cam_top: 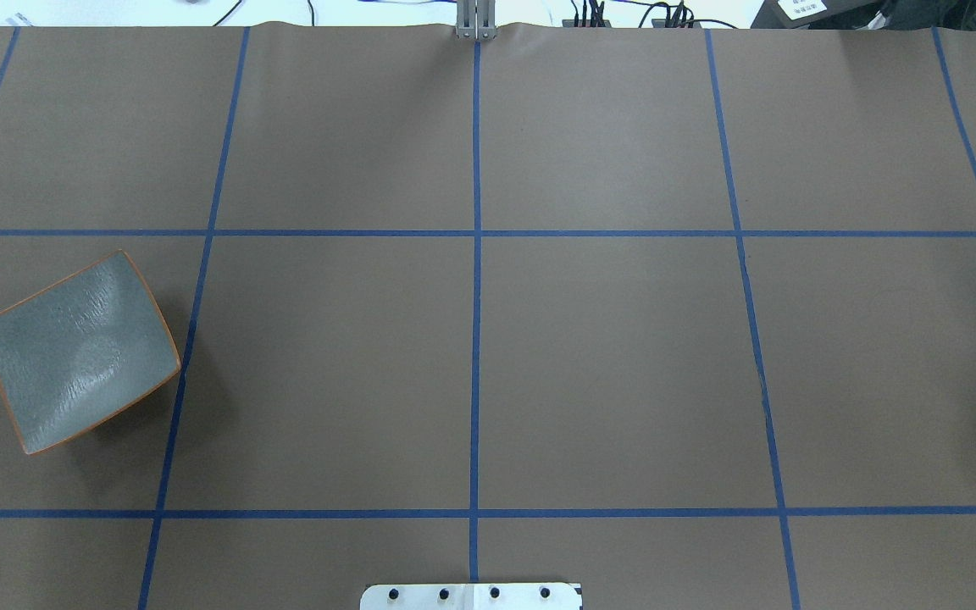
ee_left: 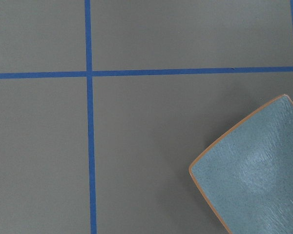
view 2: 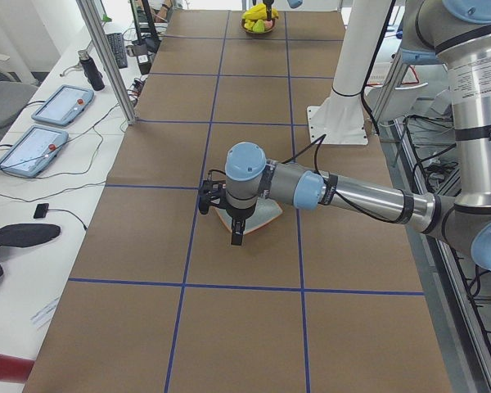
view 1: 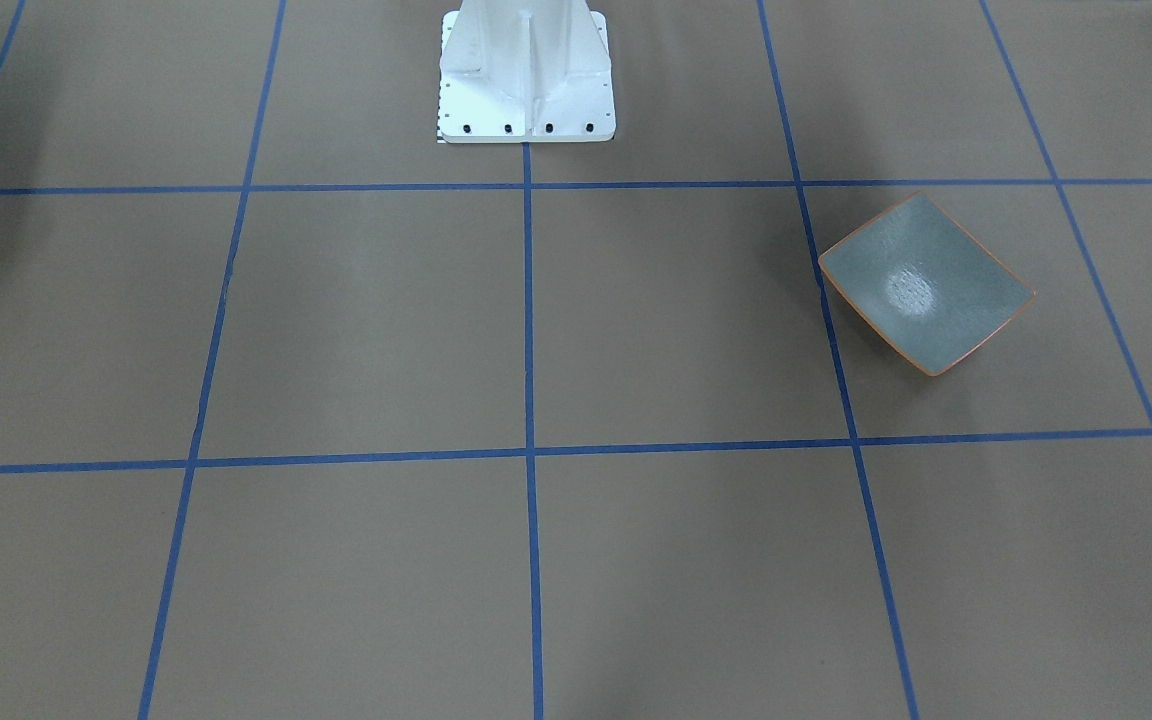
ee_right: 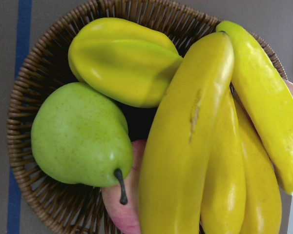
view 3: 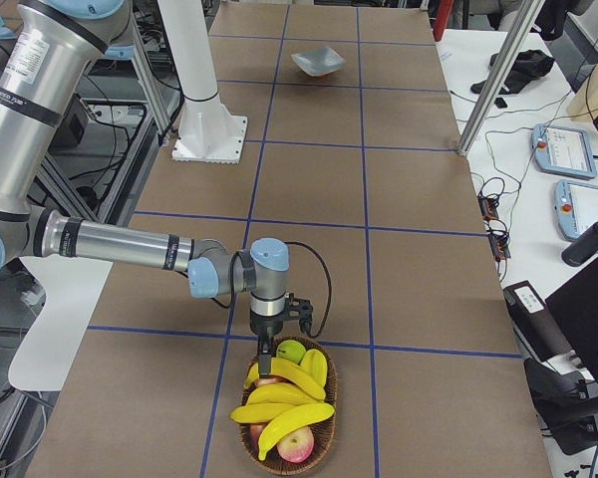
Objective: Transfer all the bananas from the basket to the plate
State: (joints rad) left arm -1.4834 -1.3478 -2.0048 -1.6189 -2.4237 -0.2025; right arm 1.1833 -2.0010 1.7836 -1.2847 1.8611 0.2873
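Observation:
Several yellow bananas [view 3: 279, 398] lie in a woven basket [view 3: 324, 438] at the table's right end, and they fill the right wrist view [ee_right: 195, 146]. The grey-green plate [cam_top: 77, 352] with an orange rim stands empty at the left end [view 1: 926, 285]. It also shows at the lower right of the left wrist view [ee_left: 254, 170]. My right gripper [view 3: 267, 349] points down over the basket's near rim. My left gripper [view 2: 234, 231] hangs near the plate [view 2: 268, 217]. Both grippers are open.
The basket [ee_right: 34, 97] also holds a green pear [ee_right: 80, 136], a yellow-green fruit [ee_right: 122, 61] and red apples [view 3: 296, 445]. The white robot base [view 1: 526, 75] stands at mid-table. Blue tape lines grid the brown table. Poles and operator tablets [view 2: 61, 102] line the far side.

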